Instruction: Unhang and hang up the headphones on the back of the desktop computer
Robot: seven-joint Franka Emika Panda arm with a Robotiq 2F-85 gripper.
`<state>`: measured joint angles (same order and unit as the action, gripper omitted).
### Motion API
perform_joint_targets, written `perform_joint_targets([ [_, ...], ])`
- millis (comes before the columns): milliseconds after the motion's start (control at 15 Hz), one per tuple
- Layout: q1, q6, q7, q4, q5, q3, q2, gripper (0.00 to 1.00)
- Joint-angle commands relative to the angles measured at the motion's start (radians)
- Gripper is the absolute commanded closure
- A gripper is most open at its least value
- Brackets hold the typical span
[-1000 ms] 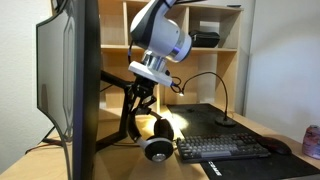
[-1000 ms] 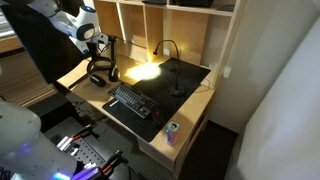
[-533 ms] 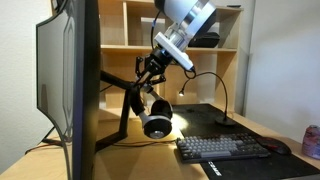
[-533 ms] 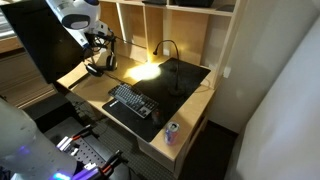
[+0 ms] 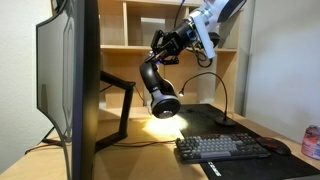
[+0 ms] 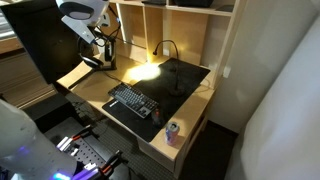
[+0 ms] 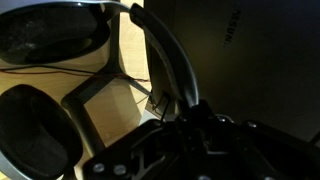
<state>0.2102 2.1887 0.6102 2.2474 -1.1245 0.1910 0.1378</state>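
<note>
The headphones (image 5: 163,100) are black with a silver-ringed earcup and hang in the air above the desk, clear of the stand arm (image 5: 124,100). My gripper (image 5: 161,45) is shut on their arched headband, up beside the desktop computer (image 5: 86,80), which shows edge-on at the left. In an exterior view the gripper (image 6: 100,43) holds the headphones (image 6: 101,60) just behind the computer's dark back (image 6: 35,45). In the wrist view the headband (image 7: 160,55) runs up from my gripper (image 7: 188,122). Both earcups (image 7: 45,35) show at the left and the computer's back (image 7: 250,50) at the right.
A black keyboard (image 5: 222,148) and a mouse (image 5: 275,147) lie on a dark mat. A gooseneck lamp (image 5: 222,85) stands behind them and lights the desk. A can (image 6: 172,131) stands at the desk's front corner. Wooden shelves (image 5: 125,30) back the desk.
The arm has risen and swung away from the stand arm, carrying the headphones from near the desk surface up to shelf height. The gripper stayed shut.
</note>
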Motion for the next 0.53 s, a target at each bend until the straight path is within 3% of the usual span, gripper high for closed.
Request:
perform_joint_targets([
  [0,0.000,0.000,-0.002,-0.001,0.002,0.002,-0.004,0.85],
  [67,0.001,-0.034,0.022,-0.012,0.002,0.000,-0.022,0.96],
  [200,-0.008,-0.146,0.145,-0.061,-0.016,-0.024,-0.038,0.96],
  [467,-0.035,-0.340,0.261,-0.197,0.020,-0.067,-0.083,0.96],
])
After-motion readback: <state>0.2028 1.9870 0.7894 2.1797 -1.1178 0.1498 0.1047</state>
